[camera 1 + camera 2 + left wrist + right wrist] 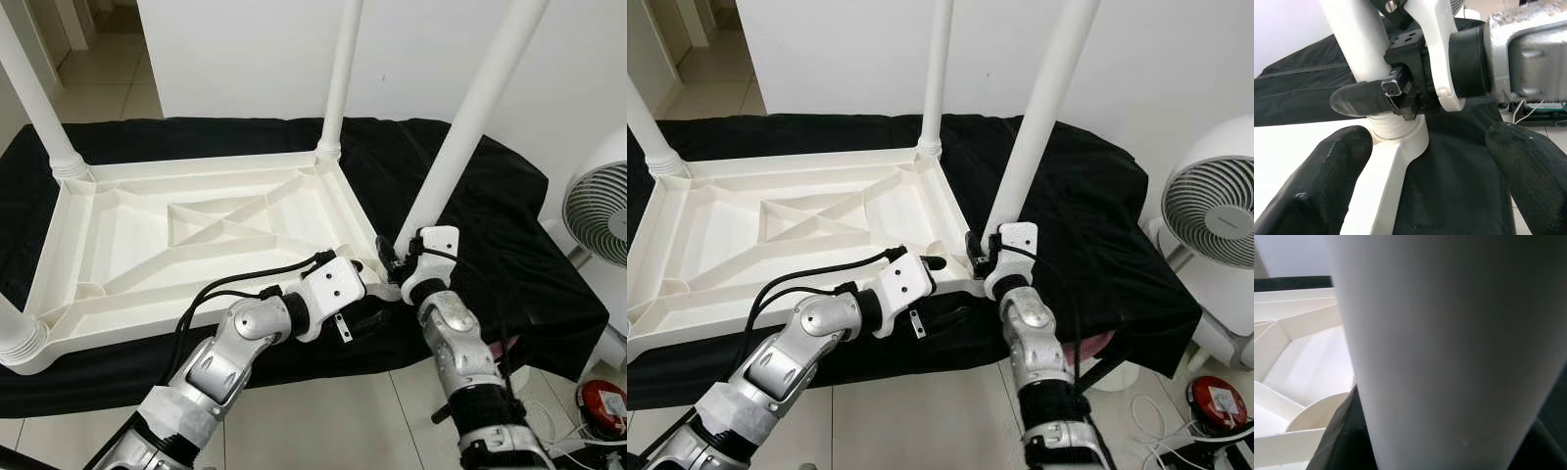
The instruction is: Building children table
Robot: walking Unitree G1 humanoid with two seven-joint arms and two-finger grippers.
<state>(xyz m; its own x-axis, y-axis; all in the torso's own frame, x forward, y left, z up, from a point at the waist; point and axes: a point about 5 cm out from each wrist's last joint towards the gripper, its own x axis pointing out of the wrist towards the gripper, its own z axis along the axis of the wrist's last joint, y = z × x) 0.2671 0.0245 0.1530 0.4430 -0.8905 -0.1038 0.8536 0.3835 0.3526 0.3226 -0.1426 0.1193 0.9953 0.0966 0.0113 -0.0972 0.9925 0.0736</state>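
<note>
The right gripper (389,262) was closed around the base of the near-right leg (470,117), a finger (1359,98) pressed against it just above the corner socket. The left gripper (1420,161) hung wide open at that same corner, holding nothing. The tabletop (196,235) lay upside down on a black cloth (470,196), other legs upright.

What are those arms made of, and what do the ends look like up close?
Both arms are jointed silver metal segments with black bands between them. The left arm carries a white block at the wrist and loose black cables looping along it. The right arm has a white wrist cover too. Each pincer has two long, rounded black fingers, matte like rubber.
</note>
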